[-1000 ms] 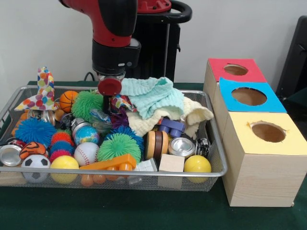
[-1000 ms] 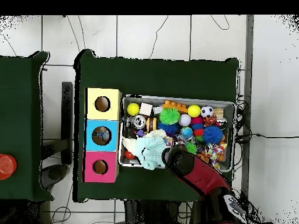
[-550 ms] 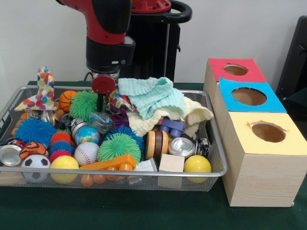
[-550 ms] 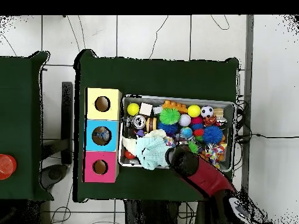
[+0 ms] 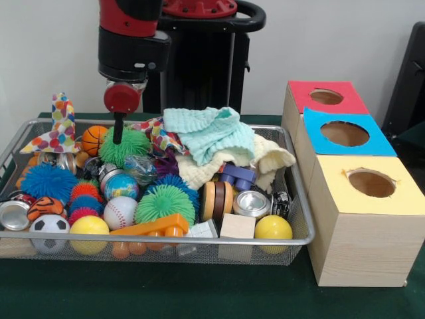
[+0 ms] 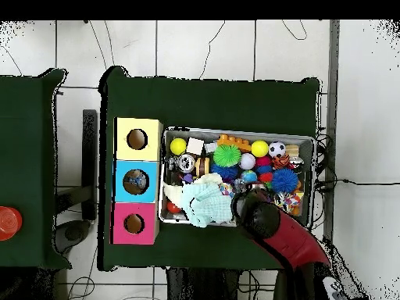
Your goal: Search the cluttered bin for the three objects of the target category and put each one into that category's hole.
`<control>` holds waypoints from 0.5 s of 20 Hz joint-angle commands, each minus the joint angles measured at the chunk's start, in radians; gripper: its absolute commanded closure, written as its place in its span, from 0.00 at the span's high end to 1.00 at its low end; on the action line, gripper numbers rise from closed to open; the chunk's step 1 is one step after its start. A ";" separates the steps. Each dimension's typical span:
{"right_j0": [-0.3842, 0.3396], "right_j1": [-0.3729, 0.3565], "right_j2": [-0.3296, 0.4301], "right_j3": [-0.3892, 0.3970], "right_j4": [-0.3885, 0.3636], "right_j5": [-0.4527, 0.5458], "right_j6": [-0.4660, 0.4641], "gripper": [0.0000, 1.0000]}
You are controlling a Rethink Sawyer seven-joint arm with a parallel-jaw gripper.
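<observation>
Pincer (image 5: pixel 118 136) hangs over crowded bin's (image 5: pixel 292 219) far rim.

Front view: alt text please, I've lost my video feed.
The gripper hangs over a green spiky ball at the back of a toy-crammed wire bin. Beside it, three wooden boxes have red, blue and yellow holes.

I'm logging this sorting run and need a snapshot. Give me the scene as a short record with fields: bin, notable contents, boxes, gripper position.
bin: wire mesh tray, crowded with toys
cloths: teal cloth piled on a cream cloth at the tray's back
front row: soccer ball, baseball, orange plastic piece, wooden block
boxes: red box, blue box, yellow box, each with a round hole on top
gripper: just above the green spiky ball, nothing visibly held
</observation>
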State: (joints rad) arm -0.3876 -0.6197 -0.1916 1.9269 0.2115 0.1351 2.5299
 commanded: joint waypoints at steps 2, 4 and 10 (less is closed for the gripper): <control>-0.021 0.054 0.133 -0.081 0.049 0.035 0.099 0.00; -0.014 0.085 0.138 -0.103 0.062 0.002 0.117 0.00; 0.000 0.136 0.135 -0.159 0.087 -0.002 0.128 0.00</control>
State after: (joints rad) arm -0.3867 -0.5589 -0.1672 1.8790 0.2307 0.1349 2.5299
